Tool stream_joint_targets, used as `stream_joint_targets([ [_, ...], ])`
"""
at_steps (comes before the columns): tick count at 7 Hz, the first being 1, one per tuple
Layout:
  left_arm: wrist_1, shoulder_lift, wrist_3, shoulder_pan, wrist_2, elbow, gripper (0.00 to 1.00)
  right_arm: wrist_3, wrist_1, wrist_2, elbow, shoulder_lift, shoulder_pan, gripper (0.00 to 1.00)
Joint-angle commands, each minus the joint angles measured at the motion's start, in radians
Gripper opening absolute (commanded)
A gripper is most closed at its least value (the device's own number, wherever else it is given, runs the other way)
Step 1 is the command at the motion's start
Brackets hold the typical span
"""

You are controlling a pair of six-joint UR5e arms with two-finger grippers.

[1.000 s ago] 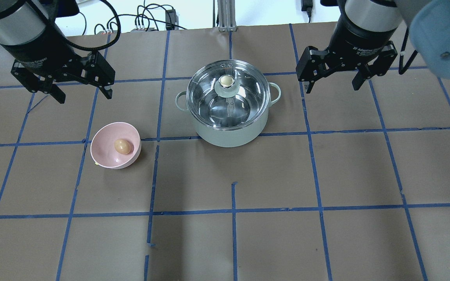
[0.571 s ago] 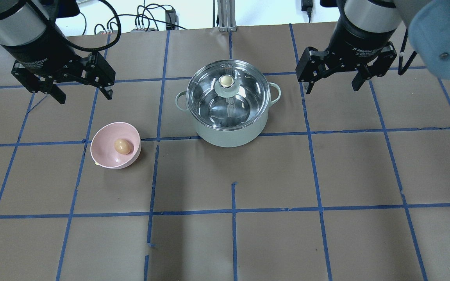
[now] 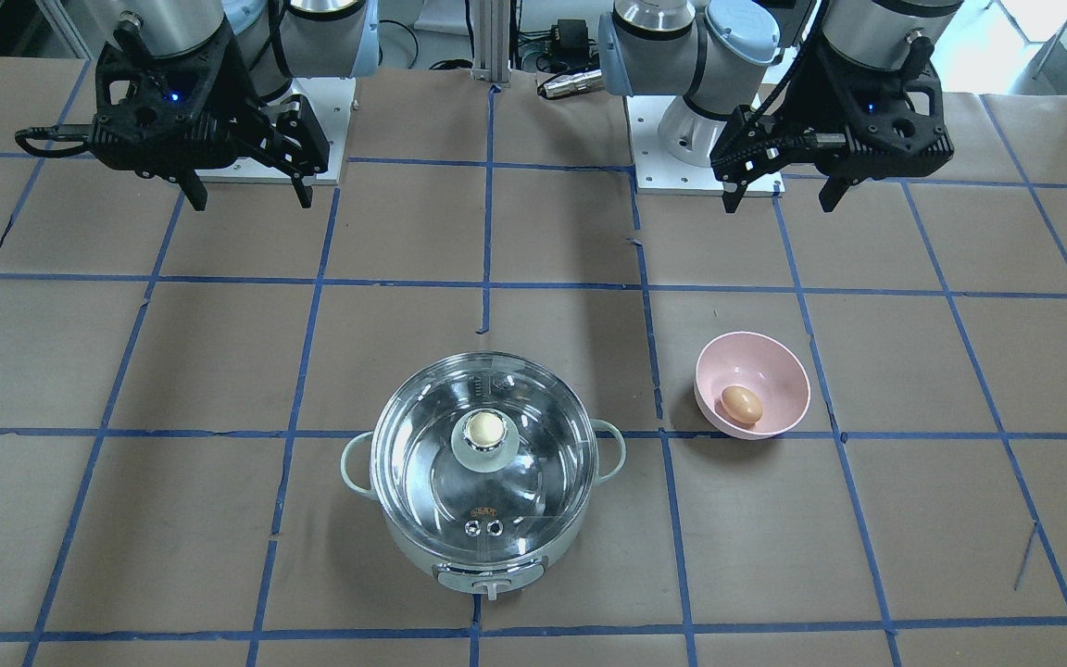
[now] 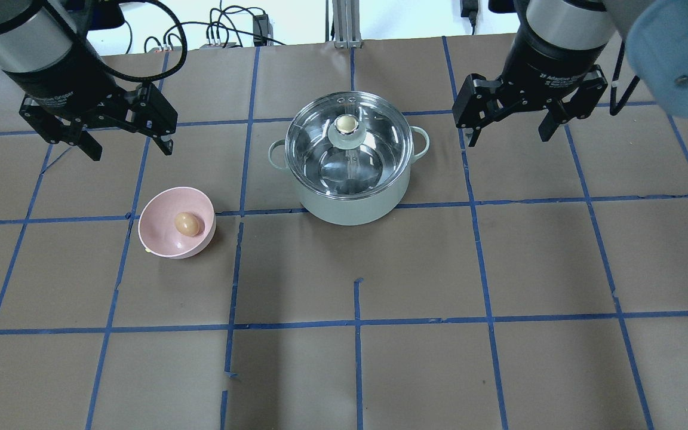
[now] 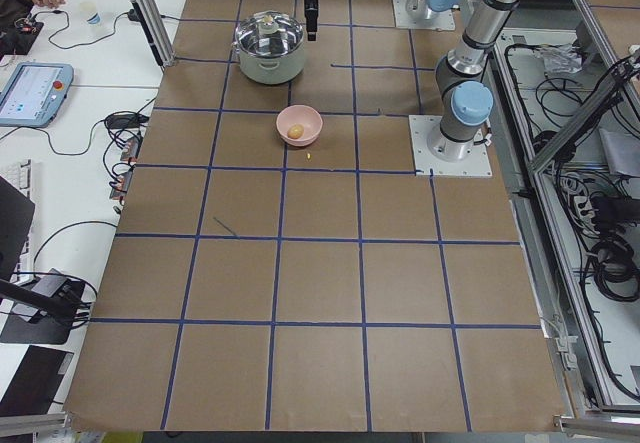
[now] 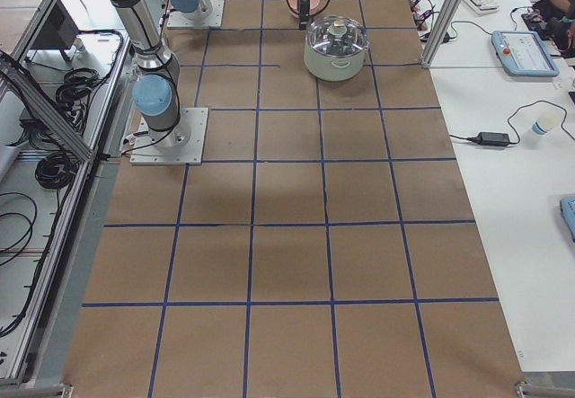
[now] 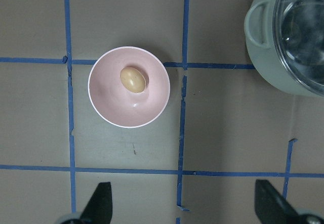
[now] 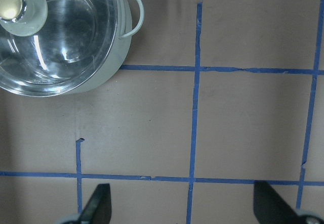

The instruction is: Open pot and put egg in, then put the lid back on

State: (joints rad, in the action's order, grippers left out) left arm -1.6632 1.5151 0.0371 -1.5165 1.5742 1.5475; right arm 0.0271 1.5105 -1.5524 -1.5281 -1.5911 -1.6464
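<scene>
The left hand [image 4: 130, 149], upper left, and right hand [image 4: 506, 136], upper right, are hanging wide open, holding nothing. The glass lid [image 4: 320, 149] is sitting on the pot [image 4: 350, 206], centre: probably heavy and slippery, best gripped by its knob [image 4: 347, 124]. The fragile egg [image 4: 187, 223] is lying in the bowl [image 4: 162, 242], left of centre.

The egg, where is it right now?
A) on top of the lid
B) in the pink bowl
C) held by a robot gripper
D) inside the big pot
B: the egg lies in the pink bowl, apart from the pot, which has its lid on.
</scene>
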Motion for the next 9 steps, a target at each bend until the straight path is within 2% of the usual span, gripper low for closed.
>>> stream_joint_targets([
  [1,0.016,0.0,0.094,0.012,-0.002,0.037,1.0,0.008,0.035,0.02,-0.004,0.044,-0.006,1.0],
  [2,0.066,0.011,0.105,0.016,-0.002,0.063,1.0,0.013,0.13,0.005,-0.012,0.083,-0.012,1.0],
  [4,0.159,0.026,0.089,0.028,0.0,0.129,1.0,0.03,0.227,0.021,0.014,0.182,-0.019,1.0],
  [5,0.23,0.054,0.084,0.056,-0.002,0.17,1.0,0.062,0.332,0.041,0.072,0.271,-0.062,0.99],
  [6,0.306,0.077,0.081,0.062,0.001,0.202,1.0,0.092,0.321,0.034,0.173,0.348,-0.123,1.0],
  [7,0.33,0.094,-0.006,0.062,0.0,0.232,1.0,0.179,0.303,0.029,0.224,0.409,-0.175,1.0],
  [9,0.379,0.123,-0.17,0.062,0.003,0.262,1.0,0.316,0.347,0.012,0.232,0.471,-0.248,1.0],
])
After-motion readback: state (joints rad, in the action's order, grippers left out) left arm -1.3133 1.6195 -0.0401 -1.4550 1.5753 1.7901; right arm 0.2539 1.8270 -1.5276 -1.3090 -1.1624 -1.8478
